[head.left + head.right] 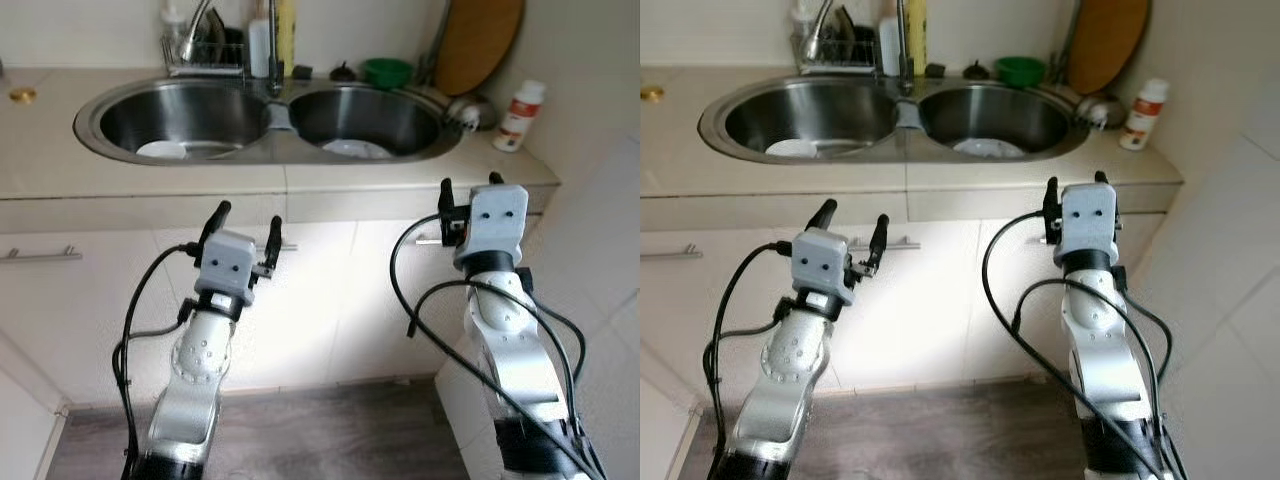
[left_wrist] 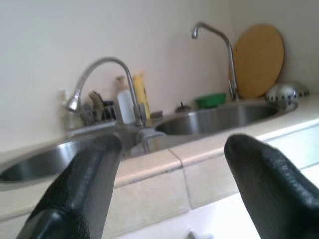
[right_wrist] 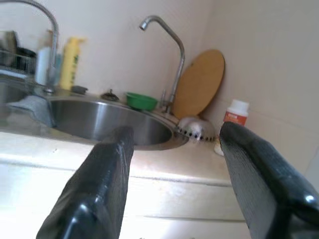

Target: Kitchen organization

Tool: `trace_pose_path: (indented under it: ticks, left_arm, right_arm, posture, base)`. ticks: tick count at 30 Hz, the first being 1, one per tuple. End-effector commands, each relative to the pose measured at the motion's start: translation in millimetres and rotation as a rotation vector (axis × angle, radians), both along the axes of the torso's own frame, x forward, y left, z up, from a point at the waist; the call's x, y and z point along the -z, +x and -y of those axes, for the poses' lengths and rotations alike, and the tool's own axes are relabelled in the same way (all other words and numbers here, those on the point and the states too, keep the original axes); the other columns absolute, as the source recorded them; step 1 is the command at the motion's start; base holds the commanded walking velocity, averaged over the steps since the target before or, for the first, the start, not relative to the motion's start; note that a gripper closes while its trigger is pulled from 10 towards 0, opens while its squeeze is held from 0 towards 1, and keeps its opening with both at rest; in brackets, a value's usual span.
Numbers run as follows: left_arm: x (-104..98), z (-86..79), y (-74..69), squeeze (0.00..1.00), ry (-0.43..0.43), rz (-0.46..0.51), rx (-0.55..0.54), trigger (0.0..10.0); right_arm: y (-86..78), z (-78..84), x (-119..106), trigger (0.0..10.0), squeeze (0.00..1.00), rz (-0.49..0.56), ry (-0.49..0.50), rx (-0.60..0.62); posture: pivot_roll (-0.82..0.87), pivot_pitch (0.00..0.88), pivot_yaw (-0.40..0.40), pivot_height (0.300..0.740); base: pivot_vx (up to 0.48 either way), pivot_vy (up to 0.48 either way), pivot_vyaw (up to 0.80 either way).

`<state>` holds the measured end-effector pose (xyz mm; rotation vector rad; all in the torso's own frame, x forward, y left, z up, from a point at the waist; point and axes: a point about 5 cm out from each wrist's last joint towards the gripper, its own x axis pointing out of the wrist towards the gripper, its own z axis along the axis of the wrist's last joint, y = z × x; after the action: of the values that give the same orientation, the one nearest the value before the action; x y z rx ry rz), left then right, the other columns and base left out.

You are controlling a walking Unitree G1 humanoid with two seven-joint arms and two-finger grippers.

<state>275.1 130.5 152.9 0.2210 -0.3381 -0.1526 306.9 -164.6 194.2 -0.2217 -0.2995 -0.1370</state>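
Left gripper (image 1: 246, 226): raised in front of the white cabinet fronts, below the counter edge, fingers spread apart and holding nothing.
Right gripper (image 1: 468, 195): up at the counter's front edge, just under the right basin, fingers parted, nothing between them.
Double sink (image 1: 270, 146): set in the beige counter, beyond and above both grippers; neither touches it.
Left basin: a white plate (image 1: 162, 150) lies at its bottom, ahead of the left gripper.
Right basin: another white dish (image 1: 352, 148) lies inside, ahead of the right gripper and a little to its left.
Back of the sink: a dish rack (image 1: 205, 52), a yellow bottle (image 1: 286, 35), a green bowl (image 1: 387, 71) and a round wooden board (image 1: 478, 42) leaning on the wall.
Right corner: a metal colander (image 3: 196, 128) lies upside down on the counter, with a white bottle with a red label (image 1: 520, 115) just beside it, well beyond the right gripper.
Far left counter: a small gold lid (image 1: 22, 95), well apart from everything else.
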Motion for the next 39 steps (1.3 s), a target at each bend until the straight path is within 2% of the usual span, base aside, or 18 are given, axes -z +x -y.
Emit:
trace_pose_path:
  ticks: [1,10,27,37,39]
  left_arm:
    - [-3.8,1.2,1.3,0.0,0.007,0.015,0.009,10.0]
    - [-2.6,0.8,1.8,0.0,-0.007,0.003,0.004,10.0]
    - [-2.6,0.7,2.8,0.0,-0.004,0.0,0.004,10.0]
    - [-2.7,0.8,1.9,0.0,0.002,0.007,0.004,10.0]
    - [-2.9,0.8,2.2,0.0,0.003,0.007,0.003,10.0]
  right_arm:
    - [-0.8,0.4,-2.9,10.0,0.0,0.013,0.004,0.006]
    - [-0.3,0.6,-1.7,10.0,0.0,0.01,0.002,0.006]
    - [-0.6,1.3,0.0,10.0,0.0,0.004,-0.004,0.012]
    - [-0.4,4.7,1.8,10.0,0.0,-0.014,-0.01,0.031]
    - [0.2,7.6,3.1,10.0,0.0,-0.036,-0.013,0.056]
  posture:
    - [0.09,0.0,-0.077,0.74]
    - [0.09,0.0,-0.079,0.74]
    - [0.09,0.0,-0.077,0.74]
    - [0.09,0.0,-0.078,0.74]
    - [0.09,0.0,-0.079,0.74]
  base:
    - [0.0,0.0,0.0]
    - [0.0,0.031,0.0]
    - [0.0,0.464,0.0]
    - [0.0,0.0,0.0]
    - [0.0,0.0,-0.8]
